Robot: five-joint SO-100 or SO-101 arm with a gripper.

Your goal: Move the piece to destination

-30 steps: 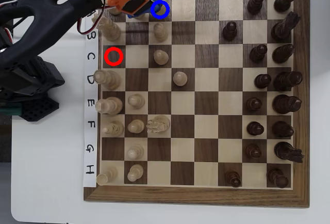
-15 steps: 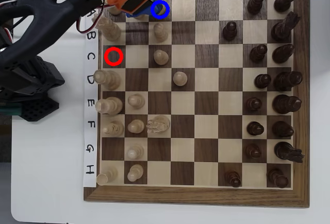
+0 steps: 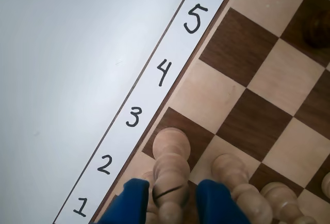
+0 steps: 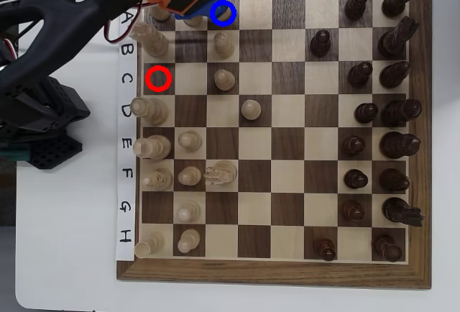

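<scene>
While your tool (image 3: 172, 195) grips the piece (image 3: 170, 167) over the destination (image 4: 223, 13), lower it squarely, then open the fingers.

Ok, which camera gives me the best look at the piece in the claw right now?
The wrist view: the piece stands in the foreground between the blue fingers, its rounded head over the dark square beside the 3 label. In the overhead view the arm and claw cover it; only the blue ring shows there.

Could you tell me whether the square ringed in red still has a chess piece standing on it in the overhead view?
No, the dark square inside the red ring is bare wood, with no piece on it.
</scene>
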